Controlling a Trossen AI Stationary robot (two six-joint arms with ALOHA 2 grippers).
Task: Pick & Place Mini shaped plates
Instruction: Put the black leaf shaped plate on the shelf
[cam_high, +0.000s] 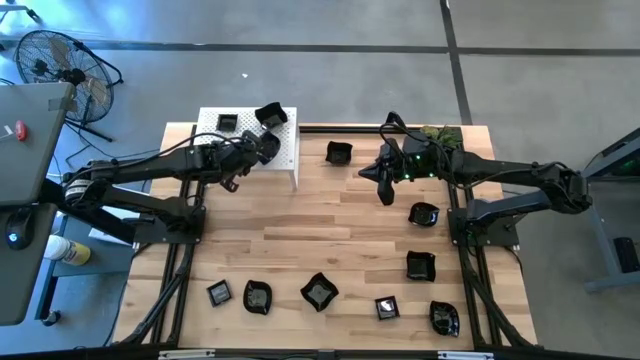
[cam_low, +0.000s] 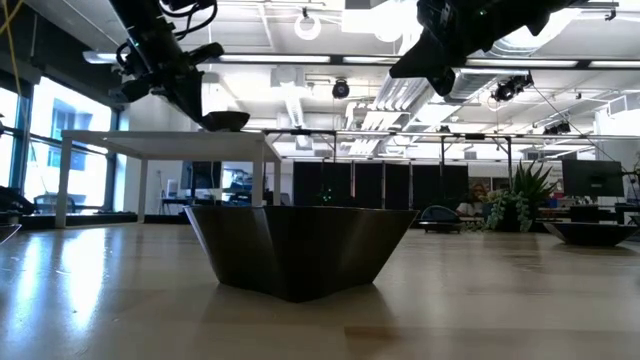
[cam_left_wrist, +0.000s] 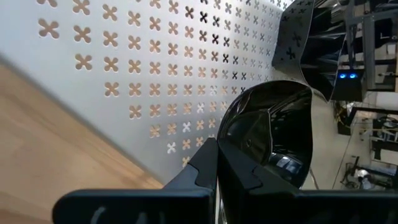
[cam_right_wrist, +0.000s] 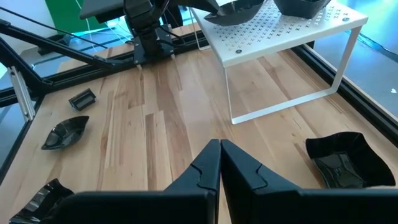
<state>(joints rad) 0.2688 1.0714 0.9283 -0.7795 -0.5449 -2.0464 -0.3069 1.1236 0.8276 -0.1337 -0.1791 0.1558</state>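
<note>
My left gripper (cam_high: 251, 158) is over the white perforated stand (cam_high: 247, 133), shut on a round glossy black plate (cam_left_wrist: 267, 130). Two more black plates (cam_high: 228, 123) (cam_high: 272, 115) rest on the stand's top. My right gripper (cam_high: 386, 195) hangs shut above the table's middle right, with nothing in it. Just beyond it an angular plate (cam_right_wrist: 344, 160) lies on the wood. Several other plates lie along the table's near edge (cam_high: 319, 292) and right side (cam_high: 424, 214). My left gripper pinches the round plate's rim (cam_left_wrist: 225, 127) between its two fingertips, on the side nearest the arm. The fingers slant down from the table's left. The plate sits upright at the level of the stand's top (cam_low: 170, 135); whether its base touches, I cannot tell.
A green plant sprig (cam_high: 440, 135) lies at the far right corner. One plate (cam_low: 300, 250) stands close before the low camera. Bare wood lies in the table's middle (cam_high: 300, 230). The stand's legs (cam_right_wrist: 230, 93) rise from the table at the far left.
</note>
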